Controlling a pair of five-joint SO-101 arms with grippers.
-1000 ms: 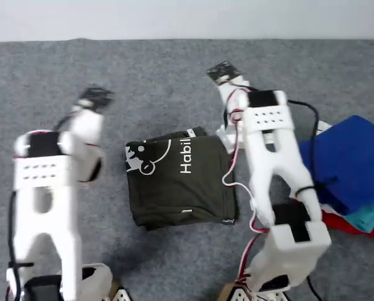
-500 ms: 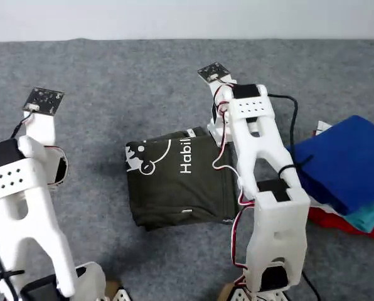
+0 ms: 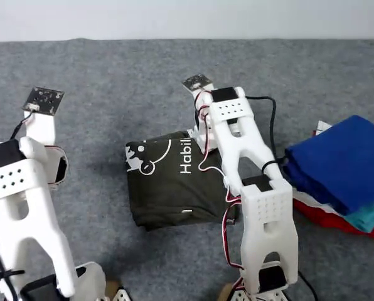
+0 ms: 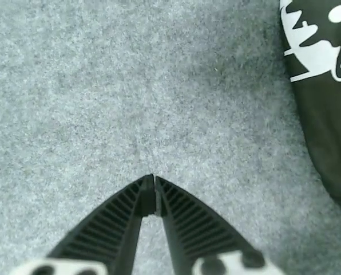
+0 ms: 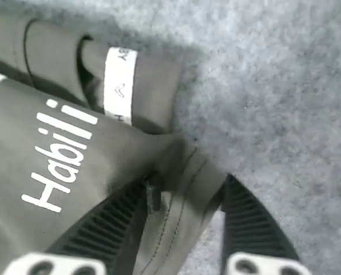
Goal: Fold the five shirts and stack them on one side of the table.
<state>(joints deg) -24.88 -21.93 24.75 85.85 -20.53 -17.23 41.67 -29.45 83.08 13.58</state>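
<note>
A folded dark olive shirt (image 3: 174, 182) with white print lies mid-table. My right gripper (image 5: 187, 183) is open at its far right corner (image 3: 201, 139), one finger (image 5: 122, 220) over the printed top layer and the other (image 5: 248, 220) on the carpet side, with the shirt's corner fold (image 5: 185, 166) between them. My left gripper (image 4: 153, 182) is shut and holds nothing, over bare carpet to the left of the dark shirt (image 4: 325, 86). The left arm (image 3: 24, 182) stands at the table's left. A stack of folded shirts (image 3: 347, 163), blue on top, lies at the right edge.
Grey carpet (image 3: 112, 81) covers the table, with open room behind and in front of the dark shirt. Teal, red and white layers (image 3: 363, 219) stick out under the blue shirt. The right arm's cables (image 3: 272, 135) hang close to the stack.
My right arm has moved slightly left and lowered its gripper onto the dark shirt's far right corner. My left arm drew back to the left a second ago and has kept still since.
</note>
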